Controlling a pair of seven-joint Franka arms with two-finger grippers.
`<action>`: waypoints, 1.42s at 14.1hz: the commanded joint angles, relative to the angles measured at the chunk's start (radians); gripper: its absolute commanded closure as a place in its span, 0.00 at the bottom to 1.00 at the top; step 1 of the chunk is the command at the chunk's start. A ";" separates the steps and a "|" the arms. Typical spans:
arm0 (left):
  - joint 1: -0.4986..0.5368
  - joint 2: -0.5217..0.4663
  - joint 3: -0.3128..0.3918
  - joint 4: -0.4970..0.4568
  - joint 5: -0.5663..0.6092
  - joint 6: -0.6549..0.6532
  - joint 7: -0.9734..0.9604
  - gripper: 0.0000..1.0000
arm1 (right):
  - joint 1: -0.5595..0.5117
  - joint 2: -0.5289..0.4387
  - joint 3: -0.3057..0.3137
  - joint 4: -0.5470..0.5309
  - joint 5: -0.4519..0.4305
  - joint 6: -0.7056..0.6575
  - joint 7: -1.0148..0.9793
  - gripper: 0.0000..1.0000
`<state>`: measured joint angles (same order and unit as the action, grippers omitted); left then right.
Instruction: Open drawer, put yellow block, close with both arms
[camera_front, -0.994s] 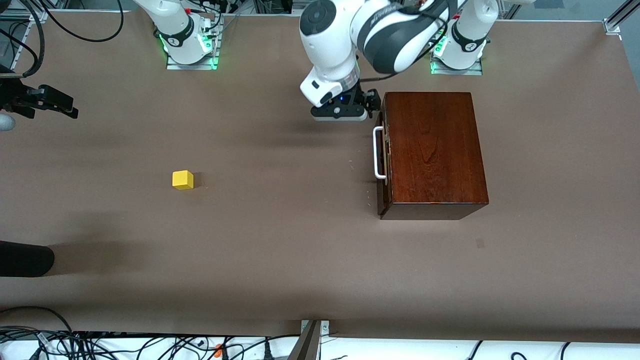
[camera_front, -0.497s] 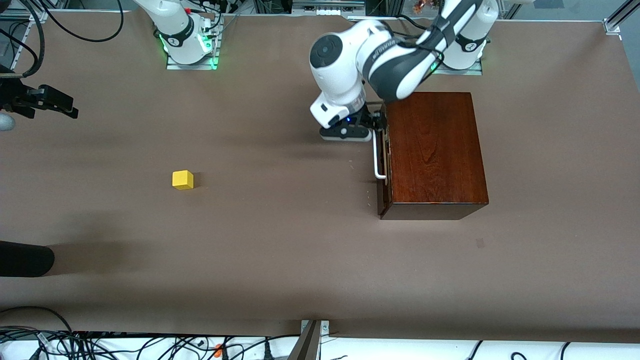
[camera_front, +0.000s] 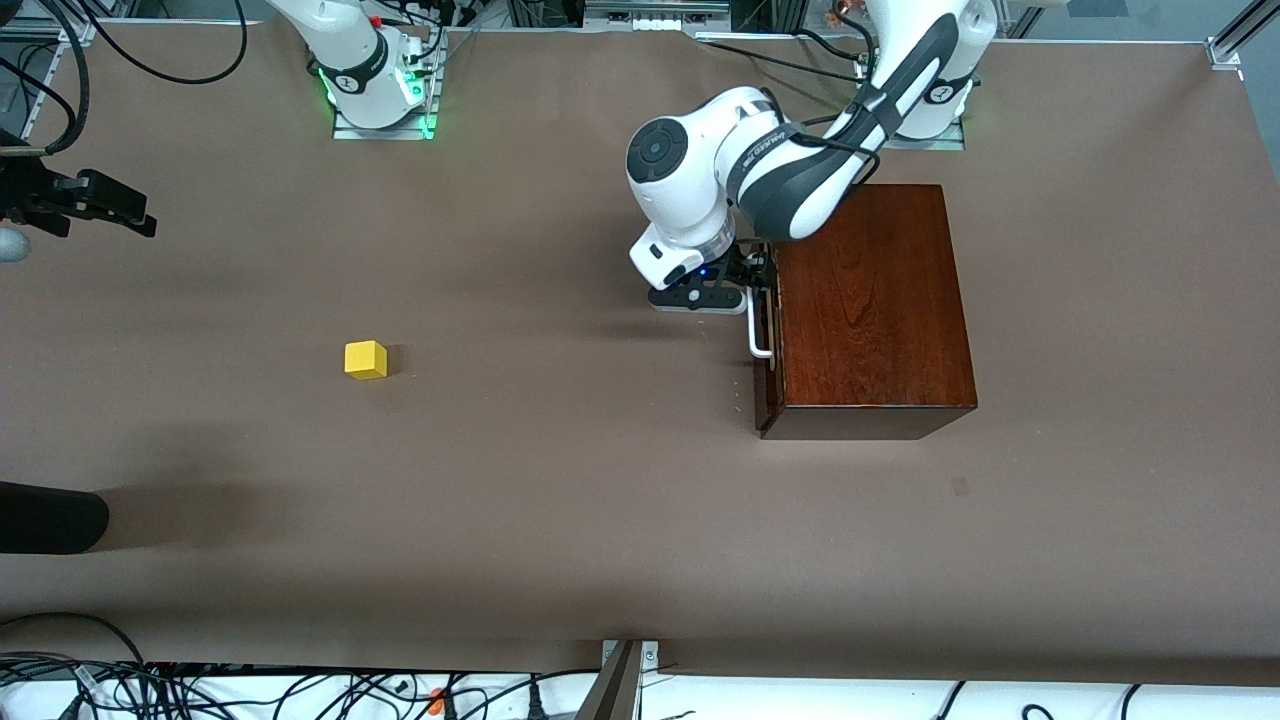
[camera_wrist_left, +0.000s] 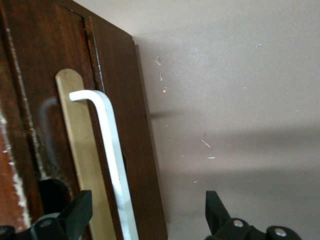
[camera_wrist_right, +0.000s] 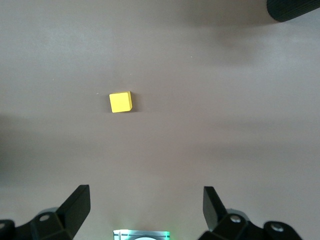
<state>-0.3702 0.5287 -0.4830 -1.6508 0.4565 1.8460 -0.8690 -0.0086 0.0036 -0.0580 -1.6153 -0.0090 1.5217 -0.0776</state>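
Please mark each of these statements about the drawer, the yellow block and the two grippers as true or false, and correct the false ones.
1. The drawer is pulled out of the wooden box. False: it is shut, its dark front flush with the box.
2. The left gripper is open, with the white handle between its fingers. True.
3. The yellow block lies on the wooden box. False: it sits on the table, toward the right arm's end.
4. The right gripper is open and holds nothing. True.
5. The yellow block is gripped by the right gripper. False: the block lies apart from it on the table.
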 joint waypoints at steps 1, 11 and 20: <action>0.000 0.023 0.001 0.006 0.031 0.016 -0.050 0.00 | -0.008 -0.014 0.007 -0.006 -0.002 -0.008 0.006 0.00; -0.015 0.082 -0.002 0.022 0.074 0.021 -0.151 0.00 | -0.008 -0.014 0.007 -0.006 -0.002 -0.008 0.007 0.00; -0.096 0.160 -0.003 0.146 0.056 0.018 -0.199 0.00 | -0.008 -0.014 0.007 -0.006 -0.002 -0.008 0.006 0.00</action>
<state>-0.4118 0.6209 -0.4798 -1.6091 0.5055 1.8674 -1.0225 -0.0086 0.0036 -0.0580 -1.6153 -0.0090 1.5217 -0.0776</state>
